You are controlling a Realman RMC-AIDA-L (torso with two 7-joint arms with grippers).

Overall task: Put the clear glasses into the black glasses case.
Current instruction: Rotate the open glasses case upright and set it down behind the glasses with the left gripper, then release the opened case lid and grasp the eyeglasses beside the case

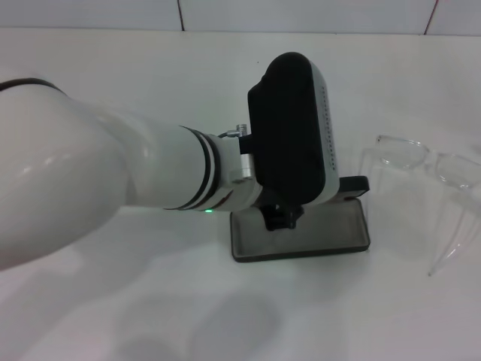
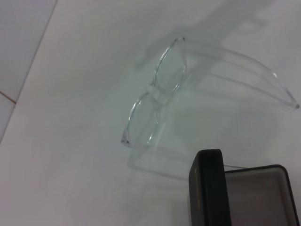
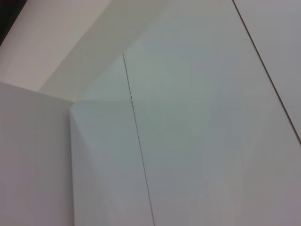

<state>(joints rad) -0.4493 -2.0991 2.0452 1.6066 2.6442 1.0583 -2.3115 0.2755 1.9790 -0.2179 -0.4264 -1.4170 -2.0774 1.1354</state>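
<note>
Clear glasses [image 1: 425, 162] at about 3 o'clock on the white table [image 1: 113, 316], standing with arms unfolded and trailing toward the near edge. Fully see-through frame, lenses and thin arms, hard to pick out against the white surface. In the left wrist view, same glasses [image 2: 157, 92] plainly resting on the table, apart from the case, one long arm stretching past the case's raised lid.

Black glasses case [image 1: 301, 237] near the middle of the table, just beside the glasses on their 9 o'clock side. Lying open: flat grey-lined tray toward the near edge, lid standing up at its far side. Nothing seen inside the visible part of the tray in the left wrist view [image 2: 256, 197]; part of the tray hidden under the arm in the head view.

Left claw [image 1: 279, 216] low over the open case, reaching in from 9 o'clock, mostly hidden beneath the black wrist housing [image 1: 289, 128]; dark fingertips just over the tray's far end. Only slightly open; cannot tell whether touching the lining. Open case held.

Right claw out of sight; right wrist view only onto white wall panels [image 3: 188, 117].
</note>
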